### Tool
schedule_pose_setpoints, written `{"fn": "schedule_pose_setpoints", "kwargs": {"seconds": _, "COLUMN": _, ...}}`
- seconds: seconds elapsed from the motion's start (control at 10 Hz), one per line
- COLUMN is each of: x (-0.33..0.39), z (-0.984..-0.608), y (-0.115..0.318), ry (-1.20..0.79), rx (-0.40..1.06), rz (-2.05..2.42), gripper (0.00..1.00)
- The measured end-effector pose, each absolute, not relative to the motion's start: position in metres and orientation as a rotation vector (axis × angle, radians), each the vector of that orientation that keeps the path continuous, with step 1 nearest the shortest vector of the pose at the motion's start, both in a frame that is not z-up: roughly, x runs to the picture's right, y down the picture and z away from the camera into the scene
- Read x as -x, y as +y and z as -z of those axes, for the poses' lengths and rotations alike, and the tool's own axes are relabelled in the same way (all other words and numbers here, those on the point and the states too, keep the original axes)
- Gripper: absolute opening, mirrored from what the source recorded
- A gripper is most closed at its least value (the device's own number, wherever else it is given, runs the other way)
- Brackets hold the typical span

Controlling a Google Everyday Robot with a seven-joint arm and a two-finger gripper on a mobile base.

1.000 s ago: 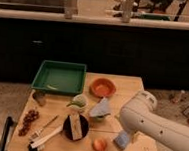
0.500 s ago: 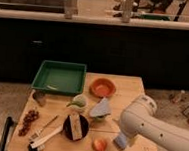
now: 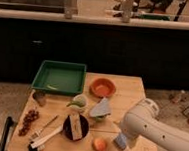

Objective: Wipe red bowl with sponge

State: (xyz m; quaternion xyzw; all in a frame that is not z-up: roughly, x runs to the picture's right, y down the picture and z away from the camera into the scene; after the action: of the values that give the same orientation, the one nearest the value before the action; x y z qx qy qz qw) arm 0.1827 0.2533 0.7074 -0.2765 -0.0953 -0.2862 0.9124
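Little has changed over the last second: the gripper (image 3: 124, 135), at the low end of the white arm (image 3: 148, 125), has sunk a touch lower and still hangs well above the table close to the sponge (image 3: 120, 142), near the front edge of the table (image 3: 137, 89). Whether it is spread or already pinching the sponge I cannot tell, as the arm's bulk hides it. The sponge lies where it did, just right of a small orange lump (image 3: 99, 144) and well apart from the red bowl (image 3: 103, 87), which rests untouched at the back of the table beside the green tray (image 3: 60, 77). Between sponge and bowl stands a folded grey-blue cloth (image 3: 101, 110), with a pale cup (image 3: 79, 102) and a black bowl (image 3: 76, 127) to its left. My reading is that the pick-up is in hand and no wiping has begun; the sponge would next have to be lifted and carried back over the cloth to the bowl
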Motion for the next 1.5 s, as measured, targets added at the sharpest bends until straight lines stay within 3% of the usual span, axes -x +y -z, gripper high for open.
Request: {"fn": "schedule_pose_setpoints", "kwargs": {"seconds": 1.5, "x": -0.21, "z": -0.739, "y": 0.287, "ry": -0.285, "rx": 0.613, "rz": 0.583, "gripper": 0.8}}
